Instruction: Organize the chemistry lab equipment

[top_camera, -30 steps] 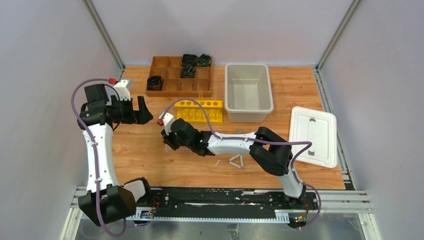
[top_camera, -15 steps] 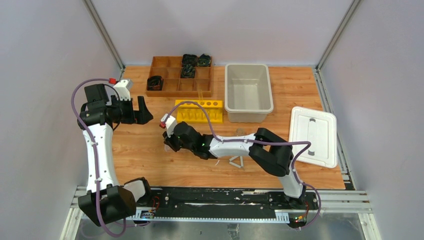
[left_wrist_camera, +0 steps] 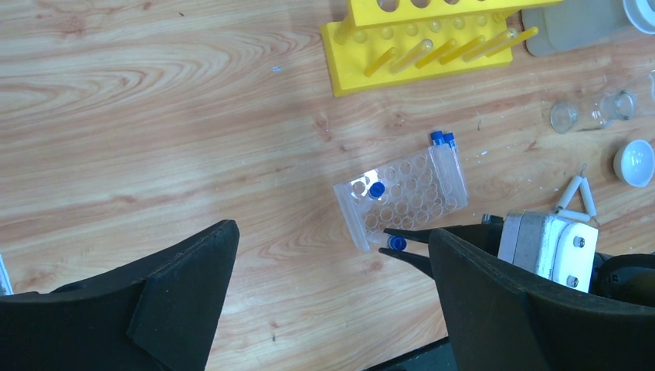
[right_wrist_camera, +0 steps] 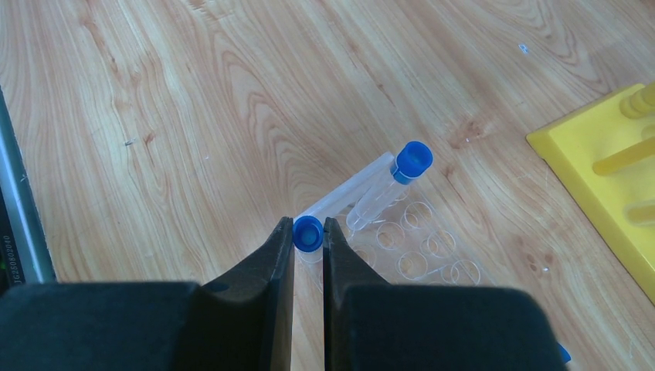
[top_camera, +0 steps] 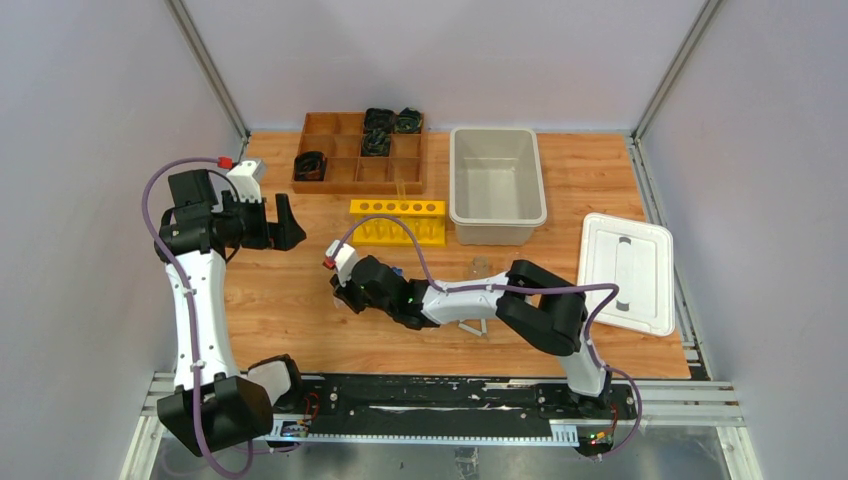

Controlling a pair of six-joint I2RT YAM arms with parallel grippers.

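Note:
My right gripper (right_wrist_camera: 308,232) is shut on a small clear blue-capped tube (right_wrist_camera: 308,236), held just beside the near corner of a clear plastic rack (right_wrist_camera: 432,251). The left wrist view also shows that rack (left_wrist_camera: 402,202). One capped tube (left_wrist_camera: 376,189) stands in it and two more (left_wrist_camera: 442,140) lie at its far end. Two small glass vessels (left_wrist_camera: 564,116) (left_wrist_camera: 618,104), a white round dish (left_wrist_camera: 637,161) and a white triangle (left_wrist_camera: 578,202) lie to the right. Thin glass tubes (left_wrist_camera: 444,52) sit in the yellow rack (top_camera: 398,222). My left gripper (top_camera: 283,226) is open and empty, high above the table's left side.
A grey bin (top_camera: 497,190) stands to the right of the yellow rack. Its white lid (top_camera: 626,272) lies at the right edge. The brown divided tray (top_camera: 345,172) with black coils is at the back. My right arm (top_camera: 470,295) stretches low across the middle, over the triangle.
My right gripper has moved nearer and slightly right with the blue-capped tube still in it. The left arm has not moved.

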